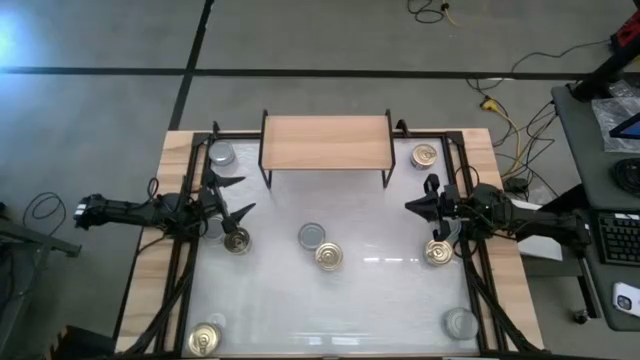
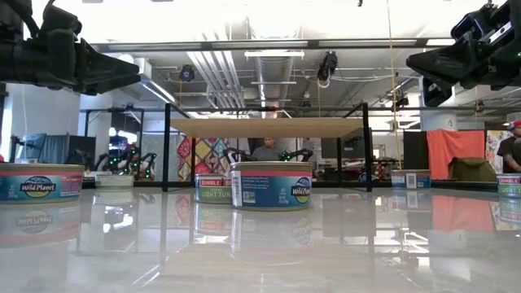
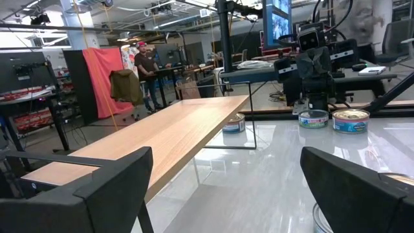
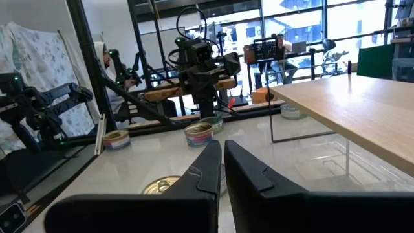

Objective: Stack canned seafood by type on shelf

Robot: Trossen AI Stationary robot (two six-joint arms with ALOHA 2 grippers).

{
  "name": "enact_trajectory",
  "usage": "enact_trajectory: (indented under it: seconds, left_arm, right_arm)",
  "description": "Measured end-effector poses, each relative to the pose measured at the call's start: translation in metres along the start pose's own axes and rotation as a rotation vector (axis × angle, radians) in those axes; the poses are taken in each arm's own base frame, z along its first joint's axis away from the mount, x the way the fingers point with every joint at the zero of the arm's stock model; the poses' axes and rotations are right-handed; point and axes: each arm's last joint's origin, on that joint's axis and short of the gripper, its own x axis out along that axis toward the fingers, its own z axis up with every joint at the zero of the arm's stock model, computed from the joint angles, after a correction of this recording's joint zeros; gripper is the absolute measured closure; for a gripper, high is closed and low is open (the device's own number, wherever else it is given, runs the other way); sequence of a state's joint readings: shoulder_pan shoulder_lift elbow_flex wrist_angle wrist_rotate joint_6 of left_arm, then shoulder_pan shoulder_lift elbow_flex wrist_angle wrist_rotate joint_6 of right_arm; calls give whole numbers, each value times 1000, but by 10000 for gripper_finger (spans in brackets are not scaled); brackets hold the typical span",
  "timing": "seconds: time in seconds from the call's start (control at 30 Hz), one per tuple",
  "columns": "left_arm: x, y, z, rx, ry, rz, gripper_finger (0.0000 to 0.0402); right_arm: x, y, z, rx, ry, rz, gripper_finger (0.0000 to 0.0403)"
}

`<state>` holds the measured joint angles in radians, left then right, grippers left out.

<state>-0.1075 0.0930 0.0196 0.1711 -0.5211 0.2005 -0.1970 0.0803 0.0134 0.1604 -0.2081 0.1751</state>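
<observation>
Several round seafood tins stand on their bases on the glossy white tabletop. A gold-topped one (image 1: pixel 329 256) (image 1: pixel 237 241) and a silver-topped one (image 1: pixel 311 235) are near the middle. Others stand toward the corners, such as a silver one (image 1: pixel 222 154) and a gold one (image 1: pixel 424 155). The wood-topped shelf (image 1: pixel 325 142) stands on its thin black legs at the far middle, with nothing on its plank. My left gripper (image 1: pixel 236 198) hovers open at the left side, its fingers (image 3: pixel 97 188) wide apart. My right gripper (image 1: pixel 412 206) hovers shut at the right side, fingers together (image 4: pixel 222 162).
A black metal frame (image 1: pixel 190 200) runs along the table's edges. More tins sit at the near corners, one gold (image 1: pixel 205 338) and one silver (image 1: pixel 460 322). Another gold tin (image 1: pixel 438 252) stands below my right gripper. People (image 3: pixel 145 68) and desks show in the room beyond.
</observation>
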Motion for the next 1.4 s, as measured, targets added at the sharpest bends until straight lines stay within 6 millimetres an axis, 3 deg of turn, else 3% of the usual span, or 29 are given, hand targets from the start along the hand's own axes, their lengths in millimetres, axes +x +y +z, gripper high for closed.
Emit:
enact_trajectory:
  seconds: [1.13,1.23,1.4]
  left_arm:
    - [0,0,0,0,0,0,25]
    - [0,0,0,0,0,0,25]
    - [0,0,0,0,0,0,25]
  right_arm:
    - [0,0,0,-1,0,0,390]
    - [0,1,6,-12,-63,11,390]
    - [-1,2,12,144,-125,31,390]
